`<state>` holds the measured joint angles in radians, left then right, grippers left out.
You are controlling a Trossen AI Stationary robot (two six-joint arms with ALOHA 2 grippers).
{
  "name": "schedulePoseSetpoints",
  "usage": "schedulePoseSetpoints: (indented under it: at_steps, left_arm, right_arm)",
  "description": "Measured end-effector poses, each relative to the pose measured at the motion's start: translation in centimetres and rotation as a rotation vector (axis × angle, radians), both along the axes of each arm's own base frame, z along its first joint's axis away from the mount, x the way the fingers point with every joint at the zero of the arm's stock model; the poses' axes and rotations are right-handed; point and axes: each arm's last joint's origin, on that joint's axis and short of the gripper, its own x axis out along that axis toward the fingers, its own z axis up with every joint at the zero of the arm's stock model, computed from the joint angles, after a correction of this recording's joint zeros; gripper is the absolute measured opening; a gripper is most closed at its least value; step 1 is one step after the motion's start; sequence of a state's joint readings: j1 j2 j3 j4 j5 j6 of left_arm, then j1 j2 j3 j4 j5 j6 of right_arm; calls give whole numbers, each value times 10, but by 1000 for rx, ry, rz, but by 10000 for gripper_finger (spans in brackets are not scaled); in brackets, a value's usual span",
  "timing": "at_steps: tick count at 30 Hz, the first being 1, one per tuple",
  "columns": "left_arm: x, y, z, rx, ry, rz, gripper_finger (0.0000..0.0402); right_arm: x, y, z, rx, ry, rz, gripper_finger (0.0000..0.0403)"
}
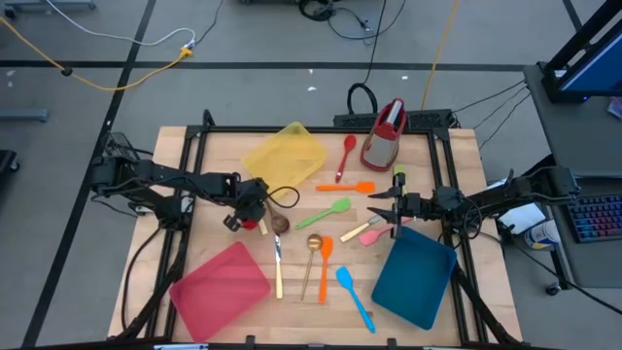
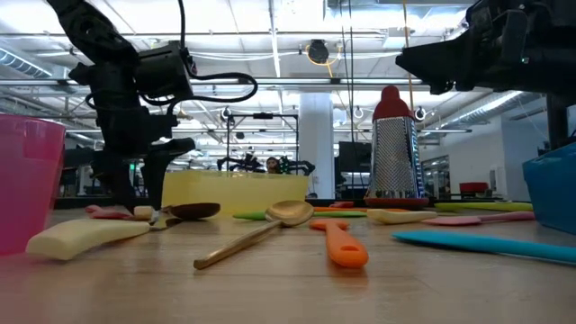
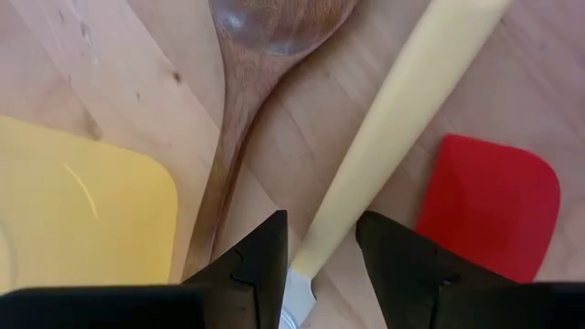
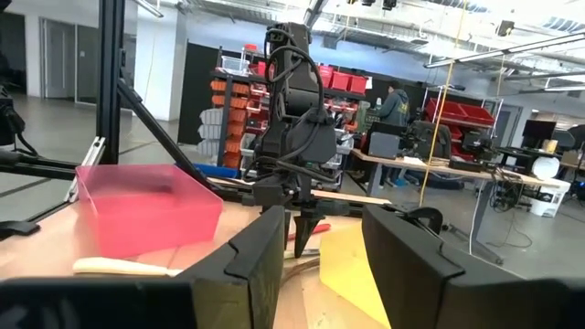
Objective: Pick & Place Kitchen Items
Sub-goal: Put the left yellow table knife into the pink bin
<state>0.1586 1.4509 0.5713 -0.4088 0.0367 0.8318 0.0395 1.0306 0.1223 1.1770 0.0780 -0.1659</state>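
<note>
Wooden tabletop [image 1: 219, 156] under us, workshop floor around it. We take the yellow tray [image 1: 285, 154] as our landmark. Left gripper [image 1: 255, 206] hangs low just off the tray's near corner, jaws spread, nothing in them; in its wrist view a pale handle [image 3: 402, 119] runs between the tips, with a wooden spoon [image 3: 247, 100] on one side and a red spatula [image 3: 489, 206] on the other. Right gripper [image 1: 381, 207] waits raised, well across from the tray, next to the blue tray [image 1: 413, 277]; its jaws stand apart too, empty. Beyond the yellow tray toward the blue one lie an orange spatula [image 1: 345, 187], a green spatula [image 1: 328, 213] and a blue spatula [image 1: 356, 298], all loose on the wood. Pink tray [image 1: 221, 286] sits near the front edge.
</note>
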Motion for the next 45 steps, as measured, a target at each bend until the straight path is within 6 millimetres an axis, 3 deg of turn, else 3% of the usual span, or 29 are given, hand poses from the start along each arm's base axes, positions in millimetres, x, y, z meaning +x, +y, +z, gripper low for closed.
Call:
schedulePoseSetpoints:
  at_steps: [12, 22, 28, 45]
  left_arm:
    - [-1, -1, 0, -32, 6, 88, 52]
    - [-2, -3, 4, -17, -26, 122, 65]
    - [3, -8, 26, 4, -122, 170, 38]
    - [32, -41, 104, 0, -254, 288, 47]
  right_arm:
    - [0, 0, -1, 22, 15, 4, 141]
    - [0, 0, -2, 22, 20, 4, 141]
    - [1, 0, -4, 21, 39, 4, 139]
    - [1, 0, -5, 33, 51, 8, 135]
